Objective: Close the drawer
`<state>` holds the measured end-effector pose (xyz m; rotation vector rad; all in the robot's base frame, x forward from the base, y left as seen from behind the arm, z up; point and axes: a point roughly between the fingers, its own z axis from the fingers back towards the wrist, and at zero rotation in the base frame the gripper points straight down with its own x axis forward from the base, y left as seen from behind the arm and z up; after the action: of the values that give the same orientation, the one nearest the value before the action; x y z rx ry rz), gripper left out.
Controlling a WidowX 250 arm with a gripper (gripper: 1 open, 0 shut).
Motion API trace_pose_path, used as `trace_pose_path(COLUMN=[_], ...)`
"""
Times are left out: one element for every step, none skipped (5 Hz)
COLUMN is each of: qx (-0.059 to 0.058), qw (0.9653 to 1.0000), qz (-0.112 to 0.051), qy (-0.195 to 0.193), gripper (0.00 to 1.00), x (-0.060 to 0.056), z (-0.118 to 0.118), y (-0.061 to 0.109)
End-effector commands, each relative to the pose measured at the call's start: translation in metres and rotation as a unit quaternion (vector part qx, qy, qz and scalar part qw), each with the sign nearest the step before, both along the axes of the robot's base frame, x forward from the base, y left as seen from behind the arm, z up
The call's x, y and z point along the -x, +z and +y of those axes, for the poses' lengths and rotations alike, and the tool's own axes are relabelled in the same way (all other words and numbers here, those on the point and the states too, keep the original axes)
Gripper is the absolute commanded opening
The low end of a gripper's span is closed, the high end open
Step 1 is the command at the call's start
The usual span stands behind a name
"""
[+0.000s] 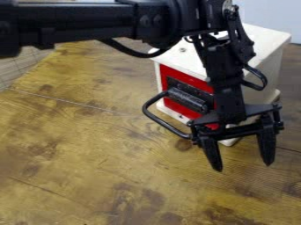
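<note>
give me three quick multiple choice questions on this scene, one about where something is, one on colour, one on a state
1. Where is the gripper compared with the box?
A. above the box's top
B. in front of the box, fingers pointing down at the table
C. far off at the left edge of the table

2. What colour is the drawer front?
A. red
B. blue
C. green

3. How do the gripper's jaws stand?
A. shut on the handle
B. shut on nothing
C. open, holding nothing

Answers: 1 B, the fingers hang over the wood just before the box front. 2 A, the panel behind the black handle is red. 3 C, the two fingers stand well apart with only bare space between them.
</note>
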<state>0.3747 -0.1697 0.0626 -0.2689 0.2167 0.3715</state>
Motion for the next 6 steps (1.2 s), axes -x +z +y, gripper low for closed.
trace_pose_path(qx=[0.004,-0.003,-0.008,-0.013,-0.018,-0.023], qw=[0.9992,0.9988,0.9971,0.9964,0.9976,0.9946], qz=[-0.039,-0.039,-0.038,-0.034,-0.029,-0.026], qy=[0.007,-0.028,-0.066,-0.077,-0.06,-0.097], gripper=[1.0,1.0,1.0,1.0,1.0,1.0], x=[-0.009,-0.005,-0.002,-0.002,-0.001,-0.004], z=[0.008,0.008,0.007,0.016,0.016,0.009], y=[0.01,0.007,0.005,0.0,-0.004,-0.006])
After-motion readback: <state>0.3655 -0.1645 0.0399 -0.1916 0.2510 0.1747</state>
